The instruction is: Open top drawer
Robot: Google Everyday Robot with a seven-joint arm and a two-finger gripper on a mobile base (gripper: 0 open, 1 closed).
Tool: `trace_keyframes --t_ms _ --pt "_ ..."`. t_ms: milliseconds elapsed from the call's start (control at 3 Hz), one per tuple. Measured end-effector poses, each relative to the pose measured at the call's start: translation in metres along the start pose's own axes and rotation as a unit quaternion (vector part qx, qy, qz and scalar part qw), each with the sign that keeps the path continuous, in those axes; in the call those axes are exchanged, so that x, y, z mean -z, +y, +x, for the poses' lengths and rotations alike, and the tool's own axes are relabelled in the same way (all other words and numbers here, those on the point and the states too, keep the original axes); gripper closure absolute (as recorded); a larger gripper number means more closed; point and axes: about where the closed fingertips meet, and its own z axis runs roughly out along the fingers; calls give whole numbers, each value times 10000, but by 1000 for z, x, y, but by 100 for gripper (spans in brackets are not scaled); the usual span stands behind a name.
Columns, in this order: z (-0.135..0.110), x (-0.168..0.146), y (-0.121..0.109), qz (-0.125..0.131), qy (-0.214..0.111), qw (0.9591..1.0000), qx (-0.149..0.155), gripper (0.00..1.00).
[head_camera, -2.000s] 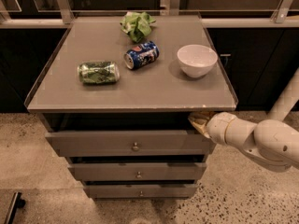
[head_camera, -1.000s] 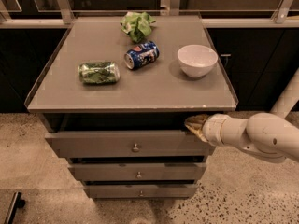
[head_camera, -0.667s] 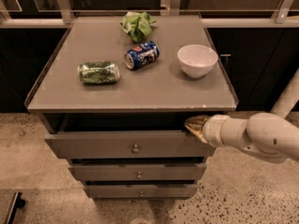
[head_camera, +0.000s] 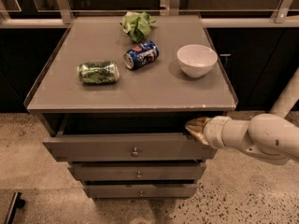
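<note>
The gripper point(head_camera: 195, 129) is seen at the upper right corner of the slightly pulled-out top drawer point(head_camera: 93, 148), its grip state not discernible.

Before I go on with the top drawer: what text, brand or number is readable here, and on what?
No text reads clearly.
Blue can: red and white print, too blurred to read.
Green can: print too blurred to read.
White bowl: no marks.
Top drawer: no label, only a knob.
Pincer, at that drawer's upper right corner: no marks.
</note>
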Motion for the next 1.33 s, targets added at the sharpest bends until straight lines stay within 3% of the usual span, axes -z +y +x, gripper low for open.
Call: trace_keyframes --t_ms 667,1000,1333 --pt "5 8 15 -245 -64 9993 -264 100" --pt "-8 -12 1 -320 -24 9994 -146 100" --pt "-10 -14 1 -335 -27 9993 -135 100"
